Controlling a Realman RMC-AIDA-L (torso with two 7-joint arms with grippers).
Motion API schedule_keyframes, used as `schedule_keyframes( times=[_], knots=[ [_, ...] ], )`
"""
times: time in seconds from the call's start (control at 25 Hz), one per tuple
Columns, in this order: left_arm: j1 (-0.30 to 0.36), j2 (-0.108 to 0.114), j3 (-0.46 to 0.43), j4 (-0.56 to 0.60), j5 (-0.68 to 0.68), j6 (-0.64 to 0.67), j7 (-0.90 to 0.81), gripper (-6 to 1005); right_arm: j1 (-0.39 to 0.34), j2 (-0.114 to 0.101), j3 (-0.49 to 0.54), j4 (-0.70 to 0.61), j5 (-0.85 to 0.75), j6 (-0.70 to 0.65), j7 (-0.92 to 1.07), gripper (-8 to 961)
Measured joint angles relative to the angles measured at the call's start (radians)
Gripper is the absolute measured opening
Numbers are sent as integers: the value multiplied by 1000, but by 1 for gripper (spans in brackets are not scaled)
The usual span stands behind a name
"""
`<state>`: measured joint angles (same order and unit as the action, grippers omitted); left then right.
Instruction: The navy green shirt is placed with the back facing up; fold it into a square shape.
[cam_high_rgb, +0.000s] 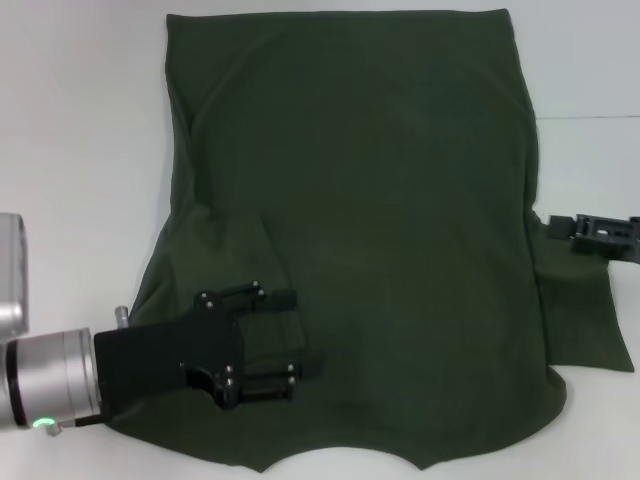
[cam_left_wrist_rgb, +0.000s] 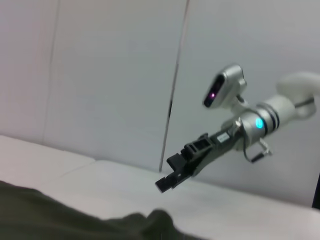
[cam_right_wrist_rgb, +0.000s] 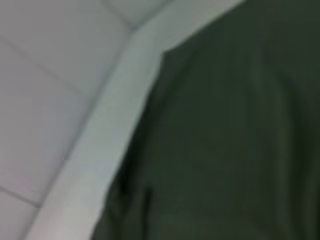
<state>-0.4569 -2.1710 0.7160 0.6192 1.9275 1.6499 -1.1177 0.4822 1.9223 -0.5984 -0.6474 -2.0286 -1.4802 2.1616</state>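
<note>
The navy green shirt (cam_high_rgb: 380, 230) lies flat on the tabletop (cam_high_rgb: 70, 130) — left gripper (cam_high_rgb: 298, 334) jaws wide over its near-left part; right gripper (cam_high_rgb: 556, 227) at its right edge — jaws open.

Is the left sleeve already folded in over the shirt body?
Yes: in the head view the left sleeve lies folded onto the navy green shirt, beneath the open left pincer.

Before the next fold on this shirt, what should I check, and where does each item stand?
1. Shirt lies plain side up on the table: ok.
2. Left sleeve already folded inward: ok.
3. Right sleeve still sticks out: not ok.
4. Left gripper open over the shirt's left side, holding no cloth: ok.
5. Right gripper at the shirt's right edge by the sleeve; open, holding no cloth: ok.
</note>
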Motion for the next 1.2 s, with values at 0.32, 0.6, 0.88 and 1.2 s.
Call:
schedule_keyframes(
  times=[0.32, 0.6, 0.88, 1.2],
  knots=[
    [-5, 0, 45, -2, 42, -126, 31, 816, -37, -5, 6, -23, -67, 93, 100, 906],
    [-11, 0, 47, -9, 42, -135, 32, 815, -40, 6, 9, -16, -98, 152, 104, 876],
    [-17, 0, 46, -15, 42, -137, 32, 815, -35, 26, -1, -13, -117, 206, 104, 845],
    [-17, 0, 44, -15, 40, -139, 27, 816, -19, 46, -9, 3, -139, 241, 86, 810]
  ],
)
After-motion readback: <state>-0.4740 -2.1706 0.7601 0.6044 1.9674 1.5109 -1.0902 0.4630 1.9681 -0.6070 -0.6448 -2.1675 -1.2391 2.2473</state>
